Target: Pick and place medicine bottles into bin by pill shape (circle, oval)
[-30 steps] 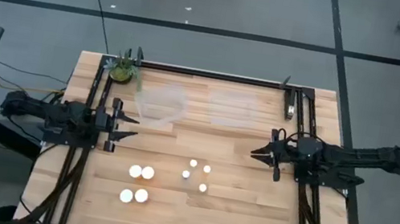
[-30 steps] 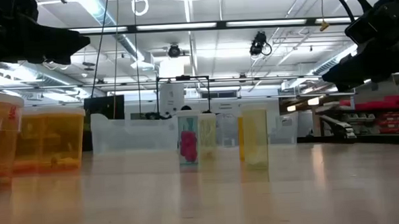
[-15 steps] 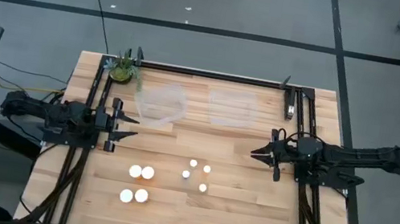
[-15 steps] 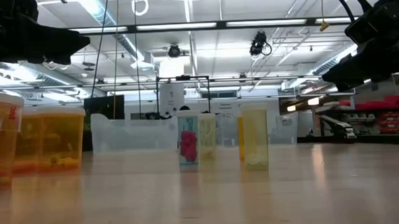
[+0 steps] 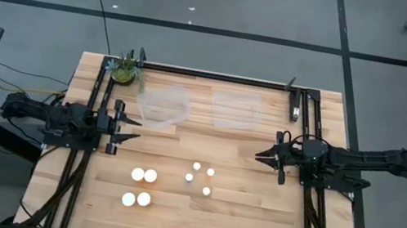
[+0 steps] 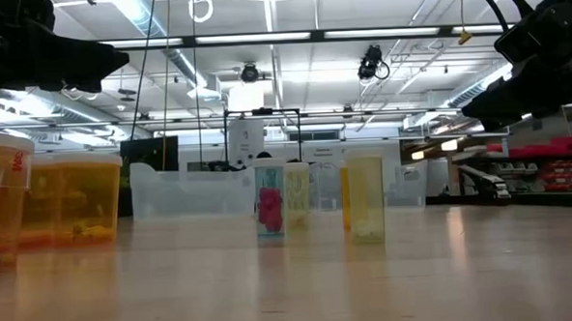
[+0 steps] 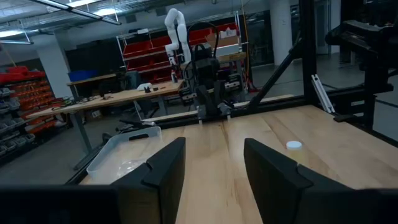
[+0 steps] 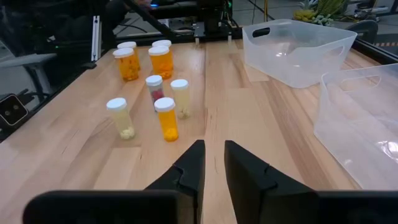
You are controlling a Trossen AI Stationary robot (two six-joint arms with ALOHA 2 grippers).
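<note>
Several medicine bottles stand upright on their bases on the wooden table. Wide white-capped ones with orange bodies [image 5: 140,186] [image 8: 144,61] form a group at the near left. Narrower ones [image 5: 200,177] [image 8: 155,106] cluster near the middle. My left gripper [image 5: 137,130] [image 7: 214,171] hovers open at the table's left side, above and behind the wide-capped group, with nothing between its fingers. My right gripper [image 5: 257,154] [image 8: 213,163] hovers slightly open at the right side, pointing toward the narrow bottles and clear of them.
Two clear plastic bins [image 5: 163,106] [image 5: 236,109] sit side by side at the far middle of the table. A small green potted plant [image 5: 125,72] stands at the far left corner. Dark frame rails [image 5: 95,96] [image 5: 309,123] run along both sides.
</note>
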